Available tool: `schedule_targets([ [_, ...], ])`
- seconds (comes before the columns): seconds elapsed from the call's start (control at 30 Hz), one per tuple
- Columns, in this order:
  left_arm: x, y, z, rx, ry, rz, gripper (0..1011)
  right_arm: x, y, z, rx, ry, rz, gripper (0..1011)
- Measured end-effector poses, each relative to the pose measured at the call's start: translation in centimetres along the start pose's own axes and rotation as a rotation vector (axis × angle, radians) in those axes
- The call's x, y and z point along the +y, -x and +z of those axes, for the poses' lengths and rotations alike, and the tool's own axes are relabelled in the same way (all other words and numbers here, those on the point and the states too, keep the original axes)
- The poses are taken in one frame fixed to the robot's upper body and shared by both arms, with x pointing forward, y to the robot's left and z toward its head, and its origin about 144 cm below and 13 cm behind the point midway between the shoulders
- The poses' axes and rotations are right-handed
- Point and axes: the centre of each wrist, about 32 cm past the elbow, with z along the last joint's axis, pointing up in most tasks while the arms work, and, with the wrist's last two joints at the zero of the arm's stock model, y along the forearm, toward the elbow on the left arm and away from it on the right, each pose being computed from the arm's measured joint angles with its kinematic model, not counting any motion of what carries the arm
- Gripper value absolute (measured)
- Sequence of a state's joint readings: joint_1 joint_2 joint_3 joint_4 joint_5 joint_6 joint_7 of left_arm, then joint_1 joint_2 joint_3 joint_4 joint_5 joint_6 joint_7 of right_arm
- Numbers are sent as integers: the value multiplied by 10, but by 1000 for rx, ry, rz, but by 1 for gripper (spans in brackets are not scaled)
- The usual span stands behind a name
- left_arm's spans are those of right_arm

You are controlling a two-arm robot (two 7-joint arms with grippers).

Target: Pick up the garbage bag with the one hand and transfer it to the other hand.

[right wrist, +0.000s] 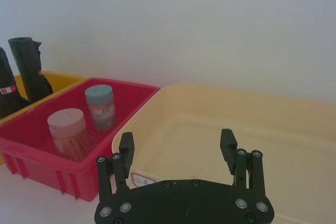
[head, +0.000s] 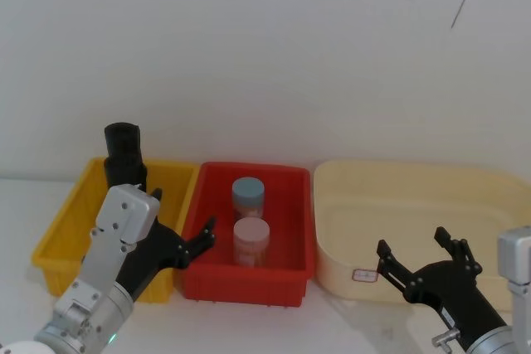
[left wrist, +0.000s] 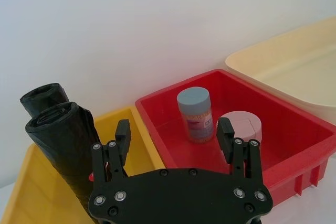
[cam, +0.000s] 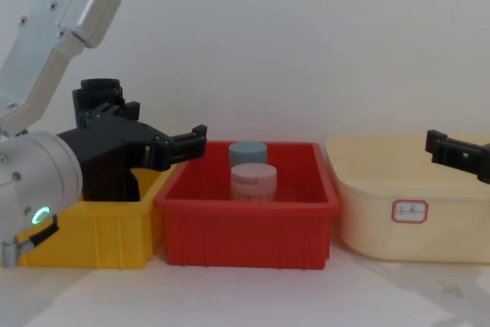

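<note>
Two black rolls stand in the yellow bin (left wrist: 139,129). The thicker one, the garbage bag (left wrist: 60,145), is just beside one finger of my left gripper (left wrist: 173,135); the slimmer roll (left wrist: 44,98) is behind it. From the right wrist view the garbage bag (right wrist: 6,98) shows its red-and-white band at the picture's edge. My left gripper (head: 181,215), on the green-ringed arm, hangs open over the wall between the yellow and red bins, holding nothing. My right gripper (head: 412,242) is open and empty at the front of the cream tub (head: 465,196).
The red bin (head: 290,275) between the yellow bin (head: 58,238) and the cream tub holds a blue-lidded jar (head: 248,196) and a pink-lidded jar (head: 250,240). A white wall stands close behind all three containers. A black roll (head: 123,151) rises at the yellow bin's back.
</note>
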State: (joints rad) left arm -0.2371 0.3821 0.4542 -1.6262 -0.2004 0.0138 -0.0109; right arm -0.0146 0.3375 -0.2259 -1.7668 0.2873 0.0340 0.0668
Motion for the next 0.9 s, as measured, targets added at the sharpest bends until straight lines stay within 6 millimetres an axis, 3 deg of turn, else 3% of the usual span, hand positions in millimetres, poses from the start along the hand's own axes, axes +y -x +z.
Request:
schedule_targets([
  [0.9, 0, 0, 0, 0, 0, 0, 1001, 0, 0, 0, 0, 0, 0, 1001],
])
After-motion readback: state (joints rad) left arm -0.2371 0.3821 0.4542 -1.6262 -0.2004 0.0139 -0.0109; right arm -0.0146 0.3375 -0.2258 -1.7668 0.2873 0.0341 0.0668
